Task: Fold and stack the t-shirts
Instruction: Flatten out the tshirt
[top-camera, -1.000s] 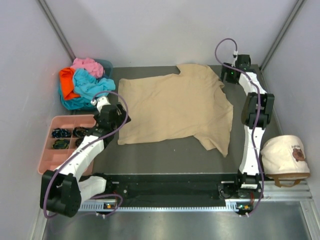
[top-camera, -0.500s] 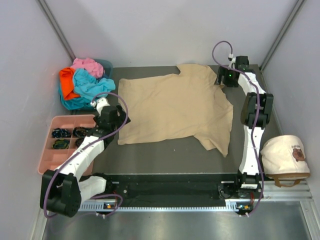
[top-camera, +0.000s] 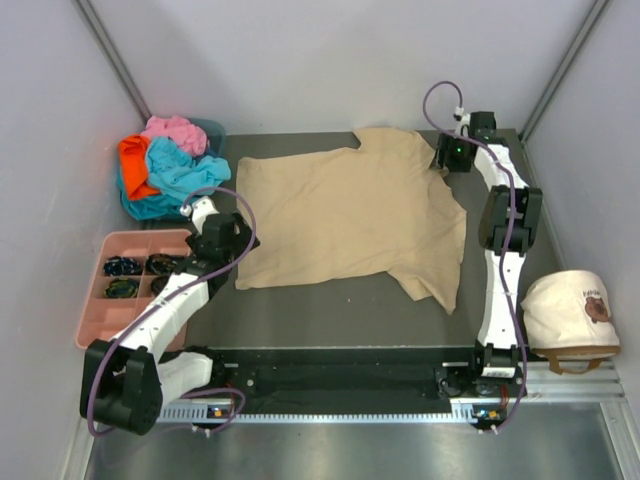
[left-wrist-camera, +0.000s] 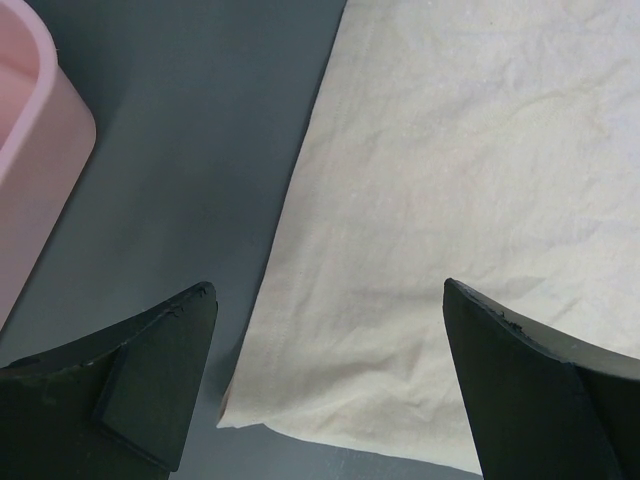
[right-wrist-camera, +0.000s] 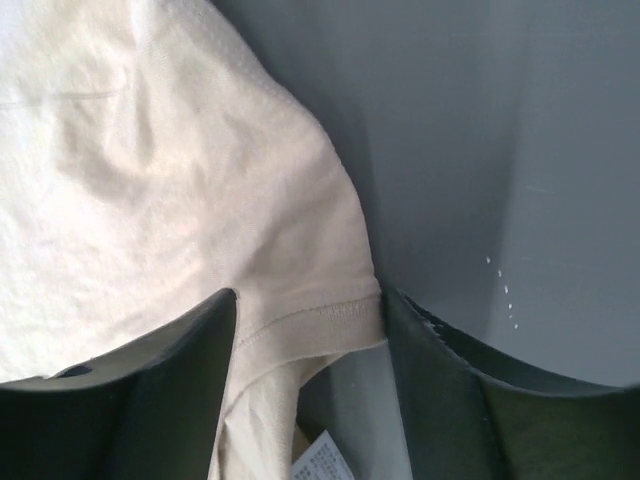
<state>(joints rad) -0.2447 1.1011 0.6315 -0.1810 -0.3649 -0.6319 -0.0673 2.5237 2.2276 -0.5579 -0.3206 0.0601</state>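
From above, the tan t-shirt (top-camera: 350, 215) lies spread open on the dark table (top-camera: 330, 305), one sleeve pointing to the far right corner and the other hanging toward the near right. My left gripper (top-camera: 243, 238) sits at the shirt's near left corner. My right gripper (top-camera: 441, 160) is at the far right sleeve. The turquoise t-shirt (top-camera: 175, 170), orange t-shirt (top-camera: 133, 160) and pink t-shirt (top-camera: 172, 130) are bunched in a heap at the far left, behind the pink tray (top-camera: 95, 310). A cream bag (top-camera: 570, 310) rests off to the right.

Through my left wrist camera, my fingers (left-wrist-camera: 160, 370) stand wide apart above the tan shirt's left edge, its corner just below them. They are holding nothing. The tray's rounded wall (left-wrist-camera: 30, 170) shows at the left.

Through my right wrist camera, my fingers (right-wrist-camera: 170, 380) are apart with the stitched sleeve hem (right-wrist-camera: 310, 320) lying flat between them and filling the gap. I cannot tell whether they press on it. A white label (right-wrist-camera: 320, 465) peeks out beneath.
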